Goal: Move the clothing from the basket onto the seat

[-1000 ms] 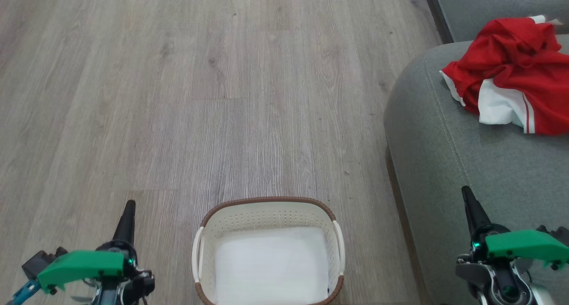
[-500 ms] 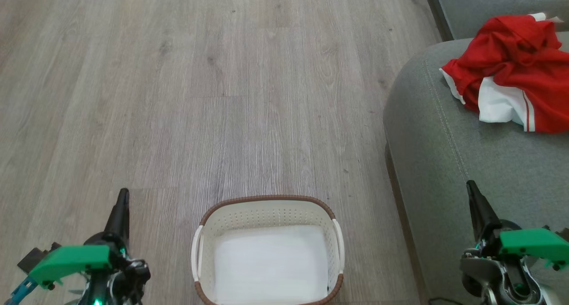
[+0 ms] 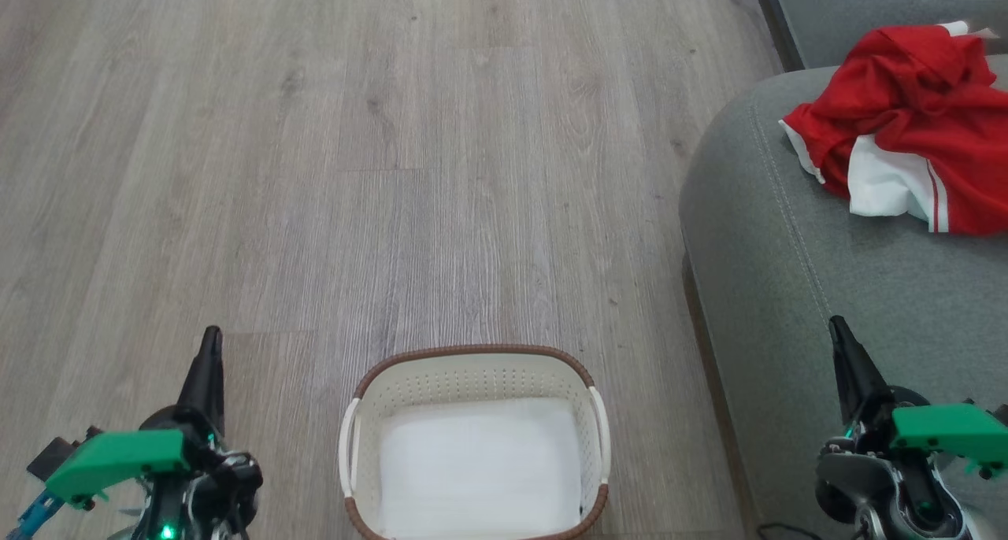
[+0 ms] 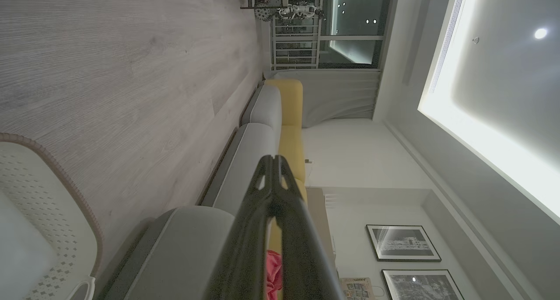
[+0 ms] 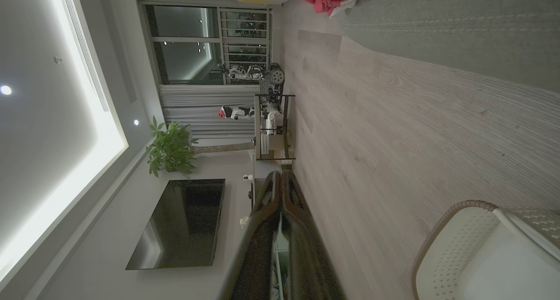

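We hold our left gripper and right gripper low either side of the basket, fingers pressed together, empty. The basket holds nothing, since the clothing lies heaped on the seat. The job looks not yet done.

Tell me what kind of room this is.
Probably a home living room: a grey sofa, a black television on the wall beside a potted plant, and framed pictures.

I saw the basket on the floor straight ahead, between my left gripper and right gripper. The seat stood to the basket's right, with the clothing lying on its far end, well apart from the basket
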